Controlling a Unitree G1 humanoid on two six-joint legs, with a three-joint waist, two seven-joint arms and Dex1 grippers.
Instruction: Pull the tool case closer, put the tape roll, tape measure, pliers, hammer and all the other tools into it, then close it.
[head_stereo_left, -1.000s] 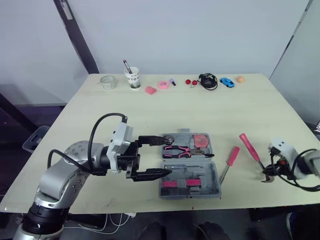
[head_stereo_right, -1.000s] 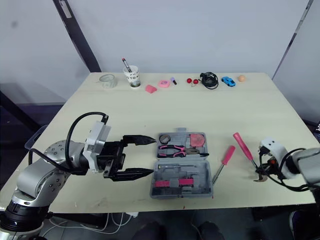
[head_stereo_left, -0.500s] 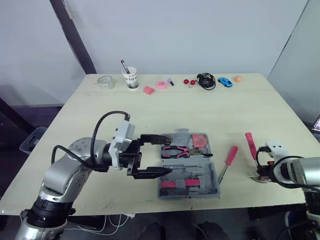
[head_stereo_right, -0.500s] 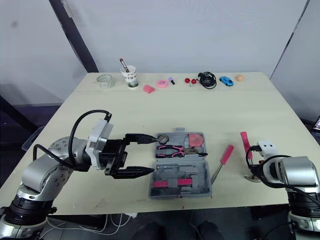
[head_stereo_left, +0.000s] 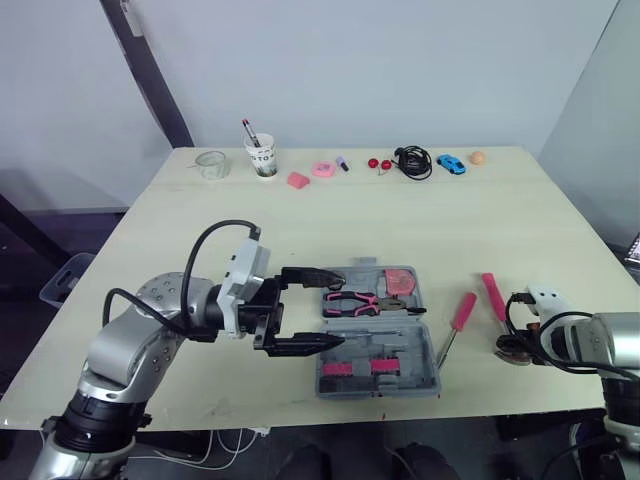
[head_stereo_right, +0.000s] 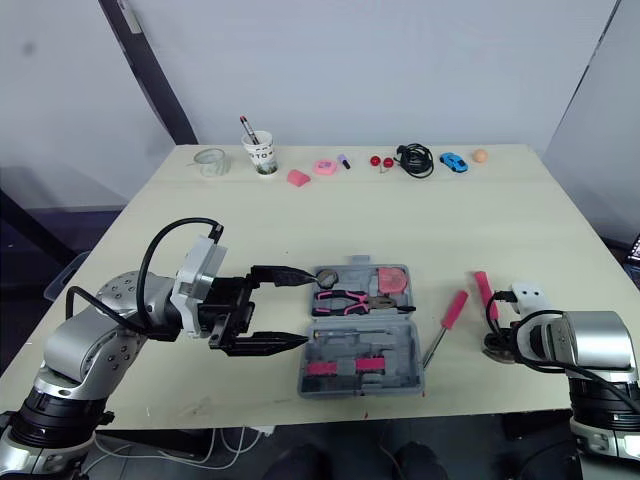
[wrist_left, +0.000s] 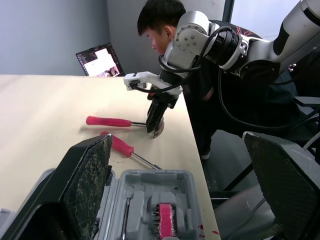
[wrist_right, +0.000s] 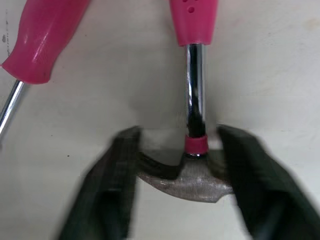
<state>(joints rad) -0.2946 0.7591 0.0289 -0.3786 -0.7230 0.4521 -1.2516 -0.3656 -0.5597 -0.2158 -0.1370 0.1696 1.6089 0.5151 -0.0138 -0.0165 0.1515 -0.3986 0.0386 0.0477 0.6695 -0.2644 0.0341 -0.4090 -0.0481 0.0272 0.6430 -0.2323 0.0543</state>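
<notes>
Opens right gripper around head of pink-handled steel hammer (wrist_right: 196, 100), now shifted nearer open grey plastic tool case (head_stereo_right: 408, 352); stowing probably next.

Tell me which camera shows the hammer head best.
The right wrist view: the hammer head sits close up, claw and neck plain, at the right end effector. The left wrist view shows the hammer small, from the side, its head partly behind that end effector. The eye views show mainly its pink handle.
</notes>
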